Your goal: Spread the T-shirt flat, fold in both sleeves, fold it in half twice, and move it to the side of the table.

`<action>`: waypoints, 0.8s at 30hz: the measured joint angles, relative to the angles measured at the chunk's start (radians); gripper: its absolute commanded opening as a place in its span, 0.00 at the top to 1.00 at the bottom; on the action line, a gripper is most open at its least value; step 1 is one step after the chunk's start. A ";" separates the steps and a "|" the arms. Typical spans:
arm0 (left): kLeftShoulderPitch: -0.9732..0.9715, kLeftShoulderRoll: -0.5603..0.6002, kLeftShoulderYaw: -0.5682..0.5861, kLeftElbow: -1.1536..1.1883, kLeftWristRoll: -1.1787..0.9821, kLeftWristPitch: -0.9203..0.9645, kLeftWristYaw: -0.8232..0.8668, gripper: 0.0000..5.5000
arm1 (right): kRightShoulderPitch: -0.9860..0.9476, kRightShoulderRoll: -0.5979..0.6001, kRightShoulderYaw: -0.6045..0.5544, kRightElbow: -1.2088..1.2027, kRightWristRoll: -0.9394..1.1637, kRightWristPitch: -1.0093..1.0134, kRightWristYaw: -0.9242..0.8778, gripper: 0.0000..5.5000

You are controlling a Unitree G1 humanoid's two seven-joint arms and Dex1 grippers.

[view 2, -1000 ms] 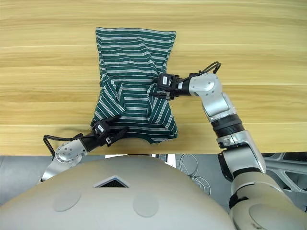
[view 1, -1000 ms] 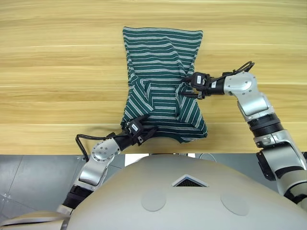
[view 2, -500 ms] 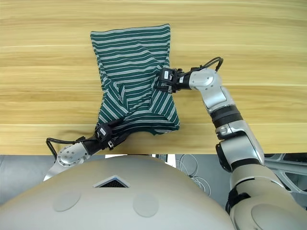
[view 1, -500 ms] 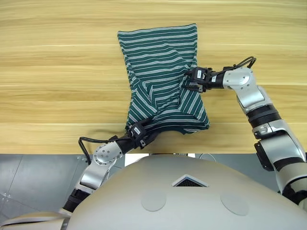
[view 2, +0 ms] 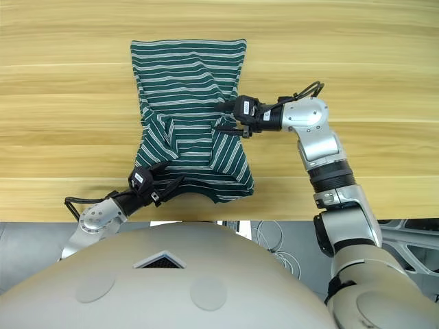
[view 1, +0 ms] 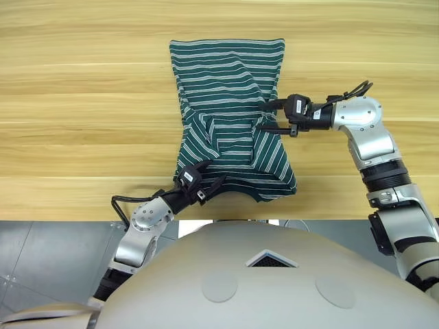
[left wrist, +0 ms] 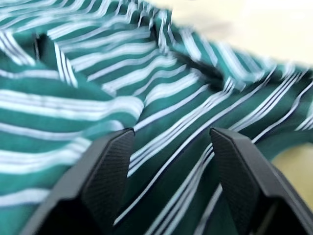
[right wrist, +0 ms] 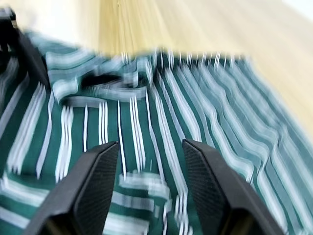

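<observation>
As both claws stand spread, neither pinches cloth.

Left claw (view 1: 212,174): fingers (left wrist: 108,169) parted, set low over the rumpled near-left corner of the shirt (view 1: 226,75), close to the table's near edge. Whether the tips touch the cloth cannot be told.

Right claw (view 1: 265,116): fingers (right wrist: 100,178) parted, reaching in from the right over the shirt's right edge, about midway along its length, where a fold bunches.

Shirt: dark green with thin white stripes, lying on the table (view 1: 82,103) lengthwise from the near edge toward the far side, about centred between the left and right edges. Far half flat but creased, its end straight. Near half creased, with folded-in flaps and a wavy hem just short of the near edge.

Table: light wood planks.
</observation>
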 measured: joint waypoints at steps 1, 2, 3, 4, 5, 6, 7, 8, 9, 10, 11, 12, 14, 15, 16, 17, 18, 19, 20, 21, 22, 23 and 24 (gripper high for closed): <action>0.011 0.002 0.010 -0.054 -0.047 0.008 -0.012 0.49 | 0.010 0.000 -0.014 -0.024 0.021 0.000 0.000 0.56; 0.016 0.011 0.023 -0.092 -0.089 0.015 -0.030 0.49 | 0.019 -0.001 -0.034 -0.041 0.050 -0.009 0.003 0.56; 0.019 0.022 0.038 -0.126 -0.124 0.019 -0.043 0.49 | 0.032 -0.001 -0.051 -0.056 0.066 -0.032 0.010 0.56; 0.024 0.038 0.063 -0.177 -0.185 0.030 -0.061 0.49 | 0.047 -0.003 -0.072 -0.066 0.094 -0.065 0.024 0.56; 0.031 0.056 0.085 -0.237 -0.257 0.039 -0.081 0.49 | 0.058 -0.009 -0.097 -0.068 0.110 -0.099 0.032 0.56; 0.040 0.068 0.105 -0.291 -0.317 0.053 -0.093 0.49 | 0.074 -0.024 -0.125 -0.066 0.126 -0.132 0.038 0.56; 0.046 0.077 0.116 -0.317 -0.343 0.055 -0.107 0.49 | 0.084 -0.036 -0.143 -0.060 0.128 -0.154 0.040 0.52; 0.053 0.089 0.133 -0.339 -0.358 0.055 -0.112 0.46 | 0.097 -0.047 -0.167 -0.052 0.129 -0.179 0.040 0.49; 0.055 0.108 0.173 -0.359 -0.359 0.047 -0.126 0.43 | 0.120 -0.068 -0.182 -0.024 0.124 -0.242 0.040 0.45; 0.052 0.124 0.208 -0.363 -0.344 0.025 -0.134 0.41 | 0.136 -0.085 -0.190 0.016 0.102 -0.299 0.039 0.43; 0.039 0.159 0.268 -0.350 -0.288 -0.021 -0.149 0.38 | 0.158 -0.114 -0.197 0.089 0.056 -0.381 0.040 0.40; 0.016 0.196 0.315 -0.305 -0.222 -0.075 -0.159 0.34 | 0.180 -0.137 -0.202 0.147 0.040 -0.433 0.051 0.35; -0.052 0.290 0.404 -0.066 -0.065 -0.189 -0.180 0.34 | 0.231 -0.166 -0.205 0.246 0.052 -0.525 0.120 0.35; -0.078 0.333 0.434 0.054 -0.006 -0.243 -0.193 0.34 | 0.242 -0.169 -0.203 0.293 0.065 -0.561 0.168 0.35; -0.100 0.363 0.449 0.149 0.041 -0.297 -0.196 0.34 | 0.241 -0.173 -0.200 0.331 0.072 -0.597 0.197 0.35; -0.121 0.394 0.461 0.248 0.087 -0.347 -0.197 0.34 | 0.236 -0.175 -0.193 0.368 0.075 -0.638 0.220 0.35; -0.144 0.420 0.469 0.344 0.125 -0.402 -0.203 0.34 | 0.224 -0.176 -0.179 0.410 0.066 -0.684 0.241 0.35; -0.161 0.437 0.473 0.416 0.151 -0.451 -0.207 0.34 | 0.213 -0.177 -0.163 0.448 0.045 -0.720 0.263 0.35; -0.167 0.444 0.470 0.447 0.169 -0.488 -0.209 0.34 | 0.211 -0.179 -0.154 0.466 0.044 -0.736 0.278 0.35; -0.173 0.449 0.455 0.478 0.200 -0.541 -0.215 0.34 | 0.205 -0.188 -0.136 0.487 0.041 -0.748 0.306 0.35; -0.173 0.449 0.435 0.498 0.226 -0.582 -0.217 0.34 | 0.205 -0.197 -0.125 0.502 0.040 -0.755 0.328 0.35; -0.169 0.450 0.414 0.514 0.252 -0.612 -0.222 0.34 | 0.203 -0.200 -0.116 0.516 0.039 -0.767 0.346 0.35; -0.167 0.450 0.392 0.528 0.280 -0.635 -0.226 0.34 | 0.202 -0.200 -0.104 0.524 0.042 -0.776 0.362 0.35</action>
